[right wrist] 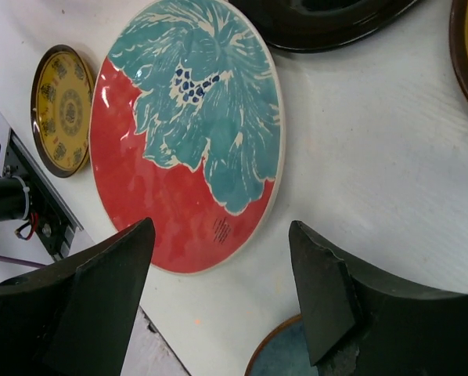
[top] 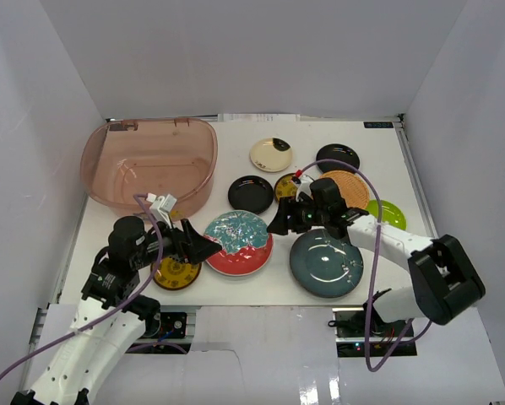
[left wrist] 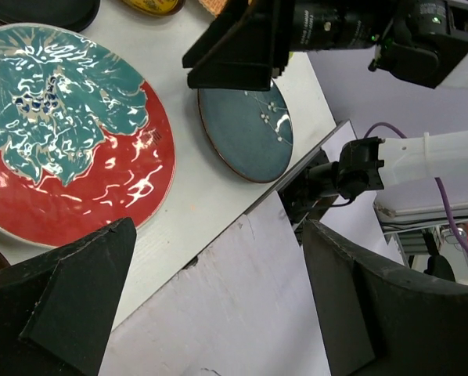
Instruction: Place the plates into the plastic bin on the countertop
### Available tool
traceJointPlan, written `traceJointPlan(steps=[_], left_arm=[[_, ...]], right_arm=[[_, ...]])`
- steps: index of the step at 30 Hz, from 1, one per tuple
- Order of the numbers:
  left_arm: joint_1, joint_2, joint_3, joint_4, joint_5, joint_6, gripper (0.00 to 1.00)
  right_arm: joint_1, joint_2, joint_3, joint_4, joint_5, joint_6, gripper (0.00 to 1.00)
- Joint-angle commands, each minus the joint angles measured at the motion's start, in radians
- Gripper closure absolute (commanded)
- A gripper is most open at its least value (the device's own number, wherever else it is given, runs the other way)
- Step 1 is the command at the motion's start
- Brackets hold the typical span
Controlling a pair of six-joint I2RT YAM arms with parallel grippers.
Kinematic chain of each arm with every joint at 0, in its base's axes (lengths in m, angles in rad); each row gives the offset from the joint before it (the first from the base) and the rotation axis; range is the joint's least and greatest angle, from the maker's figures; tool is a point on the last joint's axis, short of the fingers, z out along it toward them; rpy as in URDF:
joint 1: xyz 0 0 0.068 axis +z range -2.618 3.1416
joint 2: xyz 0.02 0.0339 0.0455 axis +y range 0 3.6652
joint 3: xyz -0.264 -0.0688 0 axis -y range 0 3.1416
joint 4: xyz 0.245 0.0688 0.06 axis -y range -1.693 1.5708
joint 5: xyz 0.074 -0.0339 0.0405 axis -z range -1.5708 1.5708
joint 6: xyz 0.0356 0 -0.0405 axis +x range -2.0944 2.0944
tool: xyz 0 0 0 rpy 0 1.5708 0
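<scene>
The large round red-and-teal glazed plate (top: 238, 243) lies flat on the white tabletop (top: 269, 287), outside the translucent pinkish plastic bin (top: 193, 190) at far left. The left arm's fingers (left wrist: 70, 305) and the right arm's fingers (right wrist: 93, 298) flank it, both spread apart and empty.

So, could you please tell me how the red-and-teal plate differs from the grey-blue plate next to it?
The red-and-teal plate carries a bold teal flower design over red; the grey-blue plate is nearly plain, with small white sprigs. The red-and-teal plate's rim is pale, the grey-blue plate's brownish. Both are round, large and lie flat on the countertop.
</scene>
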Motion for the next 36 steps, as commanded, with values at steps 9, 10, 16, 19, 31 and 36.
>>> traceJointPlan(steps=[9, 10, 16, 19, 31, 36], left_arm=[[-0.006, 0.029, 0.044, -0.069, 0.015, 0.065, 0.02], [-0.004, 0.032, 0.050, -0.069, 0.014, 0.073, 0.02], [-0.004, 0.072, 0.105, -0.068, -0.023, 0.130, 0.02], [-0.006, 0.089, 0.162, -0.066, -0.069, 0.154, 0.02], [-0.004, 0.188, 0.355, -0.069, -0.251, 0.153, 0.06], [-0.006, 0.216, 0.266, -0.085, -0.170, 0.101, 0.18]], right_arm=[[0.001, 0.294, 0.096, 0.193, -0.108, 0.056, 0.28], [0.001, 0.326, 0.092, 0.215, -0.122, 0.068, 0.29], [0.010, 0.410, 0.047, 0.394, -0.203, 0.177, 0.49], [0.012, 0.406, 0.018, 0.451, -0.200, 0.220, 0.77], [-0.049, -0.135, -0.001, 0.278, -0.214, 0.255, 0.92], [-0.158, -0.229, 0.029, 0.275, -0.315, 0.314, 0.92]])
